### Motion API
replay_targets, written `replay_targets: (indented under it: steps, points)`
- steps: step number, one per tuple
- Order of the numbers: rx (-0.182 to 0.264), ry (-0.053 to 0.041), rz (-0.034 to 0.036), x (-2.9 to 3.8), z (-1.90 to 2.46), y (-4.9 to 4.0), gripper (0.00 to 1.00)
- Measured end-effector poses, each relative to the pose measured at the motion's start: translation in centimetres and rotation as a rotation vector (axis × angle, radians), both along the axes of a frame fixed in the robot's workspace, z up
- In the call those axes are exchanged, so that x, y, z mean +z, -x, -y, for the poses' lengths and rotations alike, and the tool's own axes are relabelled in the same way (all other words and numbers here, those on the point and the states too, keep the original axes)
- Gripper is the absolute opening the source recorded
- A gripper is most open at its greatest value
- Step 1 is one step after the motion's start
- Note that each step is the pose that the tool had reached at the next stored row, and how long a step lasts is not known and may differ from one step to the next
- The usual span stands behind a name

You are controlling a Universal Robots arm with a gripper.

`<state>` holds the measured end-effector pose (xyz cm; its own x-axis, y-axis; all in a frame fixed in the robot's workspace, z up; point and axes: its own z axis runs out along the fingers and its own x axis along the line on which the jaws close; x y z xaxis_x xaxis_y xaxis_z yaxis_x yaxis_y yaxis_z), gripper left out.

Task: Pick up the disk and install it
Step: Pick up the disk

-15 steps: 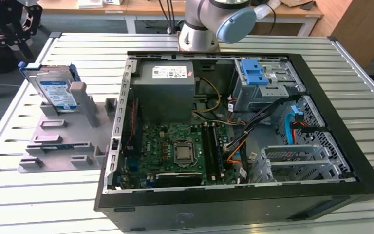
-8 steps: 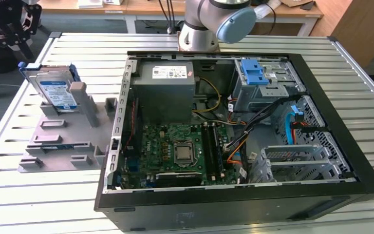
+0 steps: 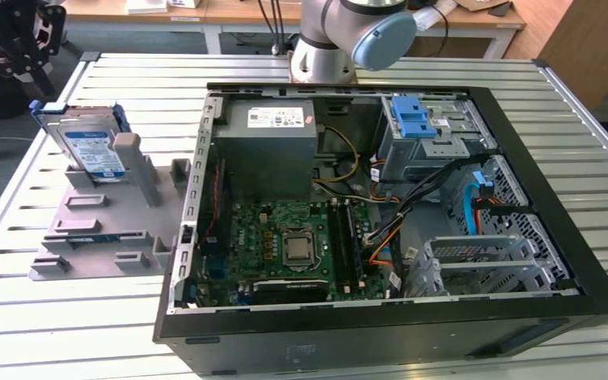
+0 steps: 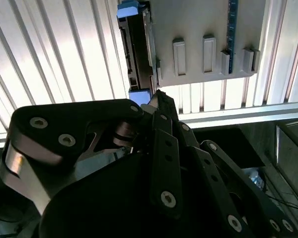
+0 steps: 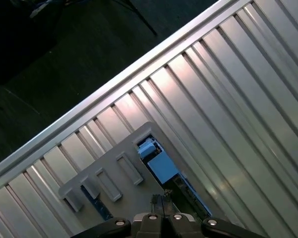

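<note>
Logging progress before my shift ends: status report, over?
Gripper shut, empty, hovering near disk. It stands upright in grey holder, not installed. Open computer case beside holder.

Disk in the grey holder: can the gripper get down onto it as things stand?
Probably yes. The disk stands on edge in the grey holder, top edge bare, and the gripper hangs roughly above it with nothing between them.
</note>
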<state>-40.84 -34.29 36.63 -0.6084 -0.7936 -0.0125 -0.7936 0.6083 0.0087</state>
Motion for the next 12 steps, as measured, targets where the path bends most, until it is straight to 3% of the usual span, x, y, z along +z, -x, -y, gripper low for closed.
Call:
replay_targets:
  steps: [12]
  points:
    - [0.107,0.0,0.0001,-0.01,0.0,0.0,0.11]
